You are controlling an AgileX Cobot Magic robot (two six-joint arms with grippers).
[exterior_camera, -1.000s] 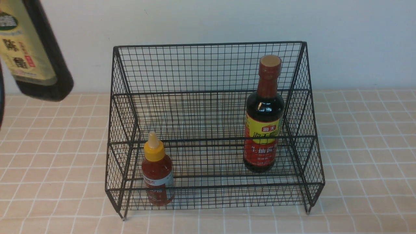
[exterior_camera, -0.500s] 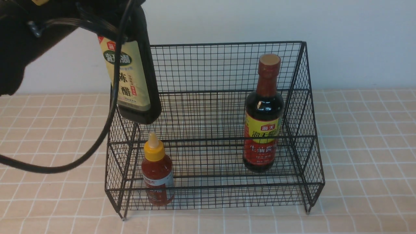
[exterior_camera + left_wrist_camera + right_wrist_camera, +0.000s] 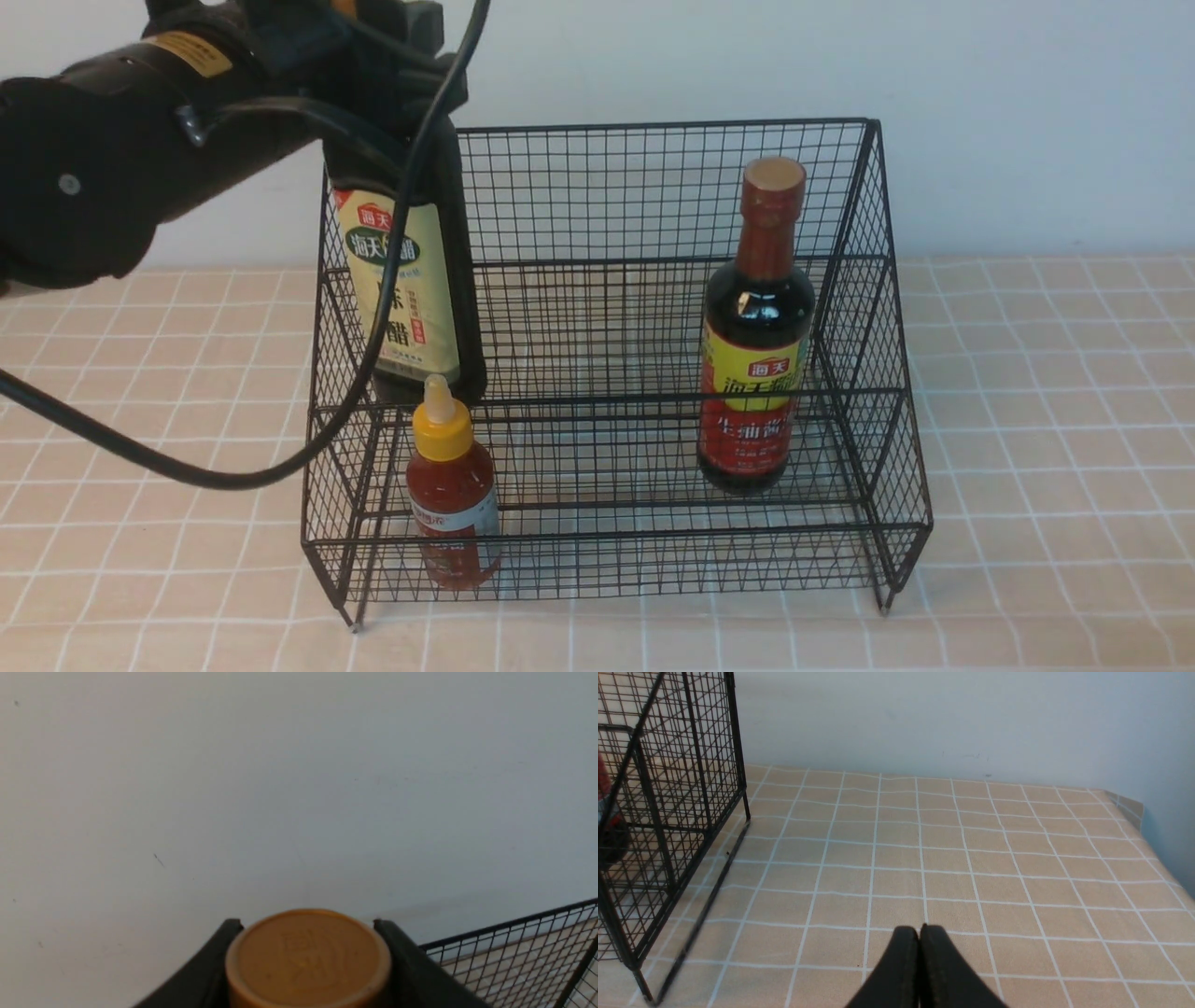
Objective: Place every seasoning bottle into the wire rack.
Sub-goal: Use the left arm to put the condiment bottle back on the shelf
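- Small red squeeze bottle (image 3: 451, 495) upright on lower front tier of wire rack (image 3: 607, 187), left side.
- Red-neck bottle (image 3: 756, 336) upright at right, farther back.
- Left gripper (image 3: 306, 952) clamped on neck of gold-cap bottle (image 3: 411, 289), held upright at rack's upper tier, left rear, just behind squeeze bottle.
- Right gripper (image 3: 920, 933) fully closed, empty, over tiled table (image 3: 971, 858) beside rack.

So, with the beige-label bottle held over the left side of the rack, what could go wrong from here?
1. The beige-label bottle hangs just behind the small squeeze bottle; if it comes forward, it may knock that one over.
2. The left hand grips only around the gold cap, so the heavy body may swing or slip.
3. The bottle's base could catch a crossbar of the wire rack and end up tilted.
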